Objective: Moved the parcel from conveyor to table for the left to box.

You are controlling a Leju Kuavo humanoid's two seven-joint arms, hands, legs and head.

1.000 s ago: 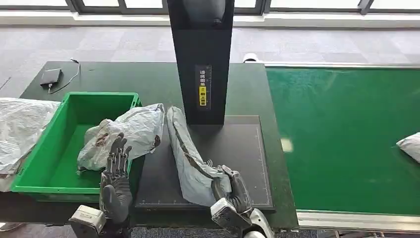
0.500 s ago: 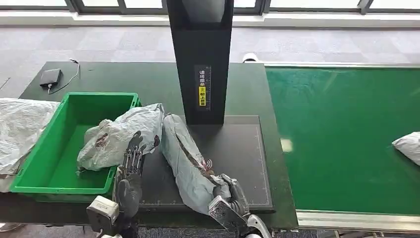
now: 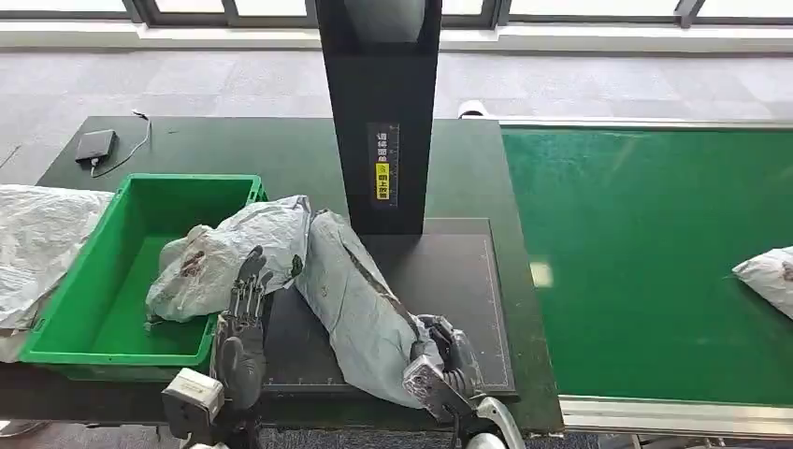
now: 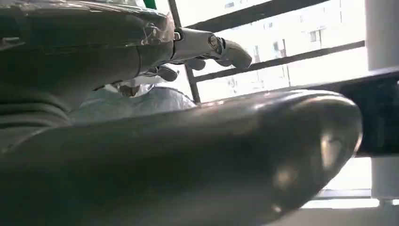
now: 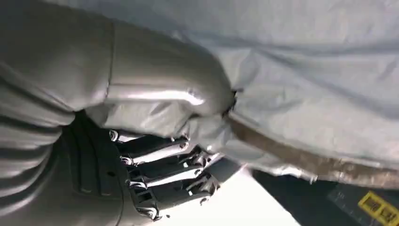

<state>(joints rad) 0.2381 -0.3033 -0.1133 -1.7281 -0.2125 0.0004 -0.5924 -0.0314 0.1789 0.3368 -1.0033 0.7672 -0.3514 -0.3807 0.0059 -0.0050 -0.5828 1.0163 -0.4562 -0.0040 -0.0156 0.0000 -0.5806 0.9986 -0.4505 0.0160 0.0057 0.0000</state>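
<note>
A long grey parcel (image 3: 360, 304) lies slanted on the black mat (image 3: 458, 271), its far end by the black post. My right hand (image 3: 441, 363) is open around the parcel's near end at the mat's front edge. In the right wrist view the thumb (image 5: 155, 80) lies on the grey parcel (image 5: 306, 70) and the fingers (image 5: 160, 174) are under it. My left hand (image 3: 241, 323) hovers with straight, spread fingers over the mat's left edge, holding nothing. Just beyond its fingertips, a second crumpled parcel (image 3: 229, 254) hangs over the rim of the green box (image 3: 70, 299). The left wrist view shows the fingers (image 4: 207, 44) extended.
The black post (image 3: 379, 112) stands at the back of the mat. On the green conveyor (image 3: 645, 253) another parcel (image 3: 771, 279) lies at the right edge. A white bag (image 3: 37, 234) lies left of the box. A dark device with a cable (image 3: 95, 145) sits at the table's back left.
My right hand has opened its grip on the grey parcel on the mat. My left hand moved right from the box to the mat's edge. The conveyor parcel drifted left.
</note>
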